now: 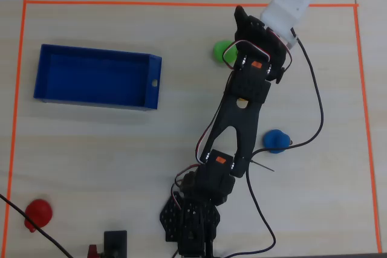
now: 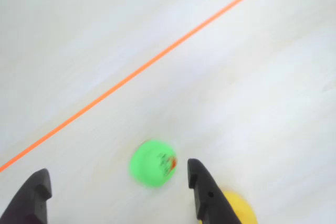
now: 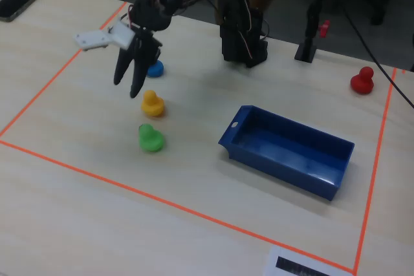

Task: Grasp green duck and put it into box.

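Note:
The green duck (image 2: 153, 162) sits on the table between my open fingers in the wrist view, close to the right finger (image 2: 202, 187) and just beyond the tips. My gripper (image 2: 117, 170) is open and empty. In the fixed view the gripper (image 3: 126, 87) hangs above the table, up and left of the green duck (image 3: 151, 138). In the overhead view the arm partly hides the green duck (image 1: 221, 49). The blue box (image 1: 152, 95) stands open and empty at the left, and at the right in the fixed view (image 3: 272, 166).
A yellow duck (image 3: 152, 103) sits beside the green one, also at the wrist view's bottom edge (image 2: 239, 211). A blue duck (image 1: 277, 140) lies near the arm. A red duck (image 1: 38, 212) sits in a corner. Orange tape (image 2: 157, 59) borders the area.

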Tool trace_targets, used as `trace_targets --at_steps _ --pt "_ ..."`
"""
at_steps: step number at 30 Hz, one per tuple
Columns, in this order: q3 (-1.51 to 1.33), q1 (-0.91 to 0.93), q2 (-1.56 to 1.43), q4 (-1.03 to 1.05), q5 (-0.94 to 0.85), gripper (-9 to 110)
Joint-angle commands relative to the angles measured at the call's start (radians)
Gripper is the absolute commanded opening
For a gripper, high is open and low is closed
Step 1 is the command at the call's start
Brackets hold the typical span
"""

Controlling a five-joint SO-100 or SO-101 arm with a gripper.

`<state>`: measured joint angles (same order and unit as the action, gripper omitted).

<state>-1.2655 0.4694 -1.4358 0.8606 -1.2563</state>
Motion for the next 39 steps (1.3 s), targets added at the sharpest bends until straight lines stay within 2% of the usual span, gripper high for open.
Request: trace_targets --at_steps 1,9,20,39 --pt "0.086 0.025 0.058 -0.049 -0.006 36" --pt "0.137 0.034 0.195 -0.067 0.008 35" --pt "0.046 0.000 0.304 -0.161 0.038 35" --pt "-0.359 -0.112 0.252 -0.367 0.044 34"
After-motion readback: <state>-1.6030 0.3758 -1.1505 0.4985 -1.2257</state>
